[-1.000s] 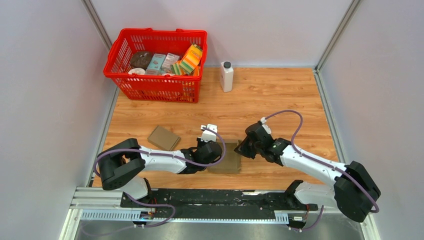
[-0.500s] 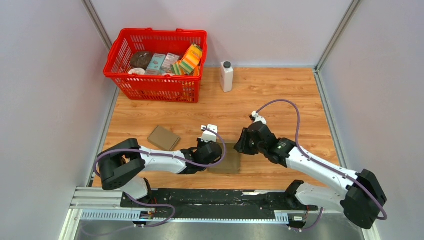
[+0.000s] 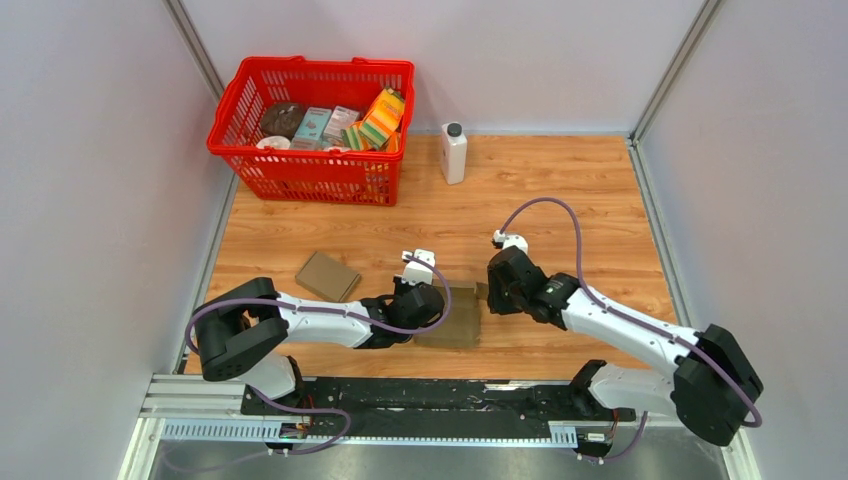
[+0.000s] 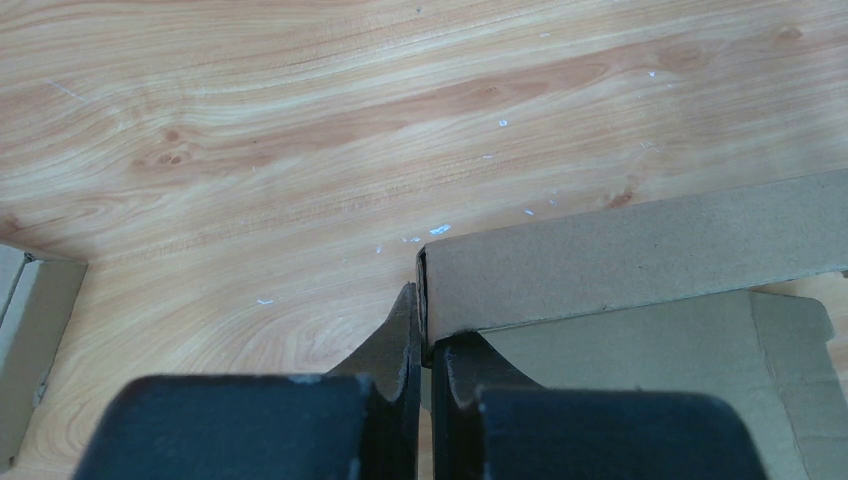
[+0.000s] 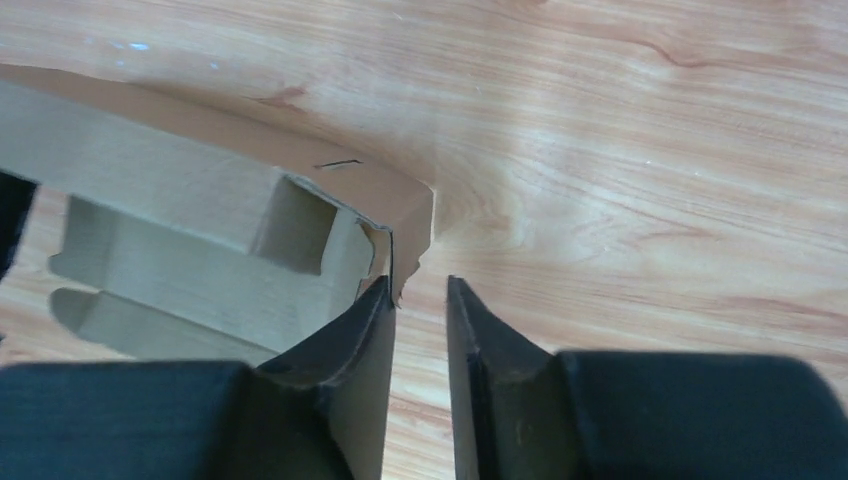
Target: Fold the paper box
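The brown paper box [image 3: 458, 320] lies partly folded on the wooden floor in front of the arms. My left gripper [image 3: 436, 306] is shut on the box's left wall; the left wrist view shows the jaws [image 4: 425, 325] pinching the edge of the upright cardboard wall [image 4: 620, 250]. My right gripper [image 3: 488, 294] is at the box's far right corner. In the right wrist view its jaws [image 5: 420, 290] stand slightly apart with only floor between them, and the left finger touches the corner of the raised box wall [image 5: 200, 180].
A second flat cardboard piece [image 3: 327, 275] lies left of the box and shows at the left wrist view's edge [image 4: 25, 340]. A red basket [image 3: 245, 140] full of goods stands at the back left. A white bottle [image 3: 453, 152] stands beside it.
My right arm has shifted and turned at the box's right corner, its fingers moving a little right. The left gripper and the box have stayed put.
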Available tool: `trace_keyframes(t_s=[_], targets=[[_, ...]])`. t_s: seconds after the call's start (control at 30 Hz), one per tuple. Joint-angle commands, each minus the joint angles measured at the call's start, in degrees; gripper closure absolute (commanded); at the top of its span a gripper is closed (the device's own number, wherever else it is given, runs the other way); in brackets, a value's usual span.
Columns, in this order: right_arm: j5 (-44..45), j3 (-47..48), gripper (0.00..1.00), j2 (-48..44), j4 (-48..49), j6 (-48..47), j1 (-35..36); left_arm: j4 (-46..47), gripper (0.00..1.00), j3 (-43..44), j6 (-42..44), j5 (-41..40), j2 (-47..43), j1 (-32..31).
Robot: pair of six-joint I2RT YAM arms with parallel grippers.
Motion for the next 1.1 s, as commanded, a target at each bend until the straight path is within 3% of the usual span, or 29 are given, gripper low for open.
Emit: trace_keyframes(t_s=[0.0, 0.17, 0.53, 0.9, 1.0, 1.07], targets=[[0.4, 2.6, 0.8, 3.8, 4.2, -1.2, -0.3, -1.6, 1.0, -0.2, 0.9, 0.1, -1.6, -0.5], [-3.5, 6.9, 1.0, 3.7, 2.8, 3.9, -0.1, -1.2, 1.0, 0.0, 0.9, 0.1, -1.3, -0.4], [-8.5, 11.4, 1.0, 6.6, -1.4, 21.5, -0.1, -1.3, 1.0, 0.5, 0.7, -0.1, -1.6, -0.9], [-7.9, 1.1, 1.0, 5.7, 19.0, 33.9, -0.2, -1.0, 1.0, 0.3, 0.5, -0.5, -1.7, -1.4], [-8.5, 2.2, 1.0, 6.1, 18.6, 32.4, -0.1, -1.1, 1.0, 0.2, 0.3, -0.6, -1.7, -1.4], [-8.0, 4.1, 0.99, 4.8, 16.1, 24.0, 0.6, -1.3, 1.0, 0.2, 0.4, -0.5, -1.9, -1.4]])
